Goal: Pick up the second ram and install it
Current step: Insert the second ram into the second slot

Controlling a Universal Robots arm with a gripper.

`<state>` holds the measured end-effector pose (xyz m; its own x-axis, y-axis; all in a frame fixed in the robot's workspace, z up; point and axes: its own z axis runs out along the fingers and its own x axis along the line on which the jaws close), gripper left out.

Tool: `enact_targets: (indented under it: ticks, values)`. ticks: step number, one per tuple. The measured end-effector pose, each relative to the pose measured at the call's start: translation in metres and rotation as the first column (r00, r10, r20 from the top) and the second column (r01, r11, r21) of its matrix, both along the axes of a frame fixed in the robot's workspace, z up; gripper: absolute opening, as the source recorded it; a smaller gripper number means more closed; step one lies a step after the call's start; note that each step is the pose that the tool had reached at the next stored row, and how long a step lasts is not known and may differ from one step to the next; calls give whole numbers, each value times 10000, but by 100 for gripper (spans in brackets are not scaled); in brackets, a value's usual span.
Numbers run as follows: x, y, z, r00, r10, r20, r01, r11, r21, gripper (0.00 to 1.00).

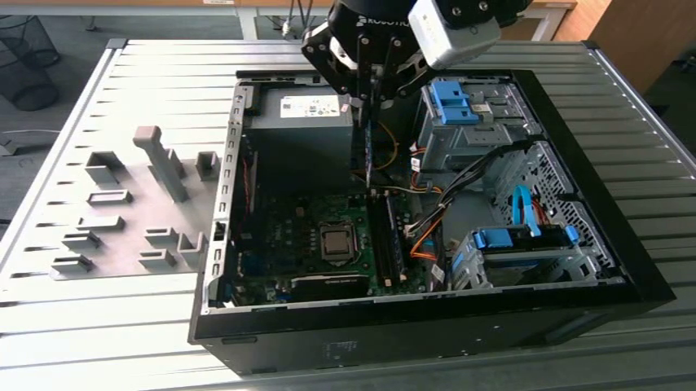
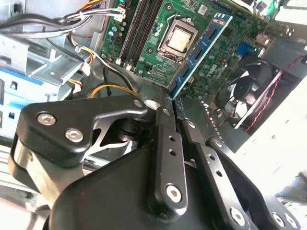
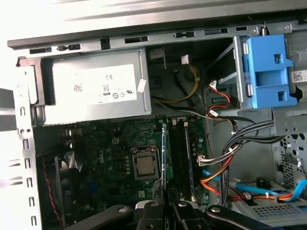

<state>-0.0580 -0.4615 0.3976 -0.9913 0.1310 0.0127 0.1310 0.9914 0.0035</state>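
My gripper (image 1: 367,99) hangs over the open computer case (image 1: 234,147), shut on the top end of the second ram (image 1: 370,151). This is a narrow blue stick that hangs straight down, with its lower end still well above the motherboard (image 1: 288,236). In the second wrist view the ram (image 2: 201,50) shows its black chips and runs out from between the fingertips (image 2: 163,103), beside the CPU socket (image 2: 177,39). The first wrist view sees the ram (image 3: 163,158) edge-on, right beside the long black slots (image 3: 180,153).
A grey power supply (image 1: 302,122) fills the case's back corner. Blue drive cages (image 1: 451,102) and orange and black cables (image 1: 429,236) crowd the exterior view's right side. Grey holder blocks (image 1: 130,212) stand on the table to the left. A case fan (image 2: 249,93) sits near the board.
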Motion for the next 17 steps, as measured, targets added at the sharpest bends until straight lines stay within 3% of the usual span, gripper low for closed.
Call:
enact_targets:
  ticks: [3, 10, 17]
  values:
    - [0, -1, -11, 9999, -124, 1, 124, 9999, 2, 14]
    - [0, -4, -72, 9959, 904, 1, -904, 9959, 2, 14]
    - [13, -5, -94, 9958, 919, 0, -919, 9958, -1, 14]
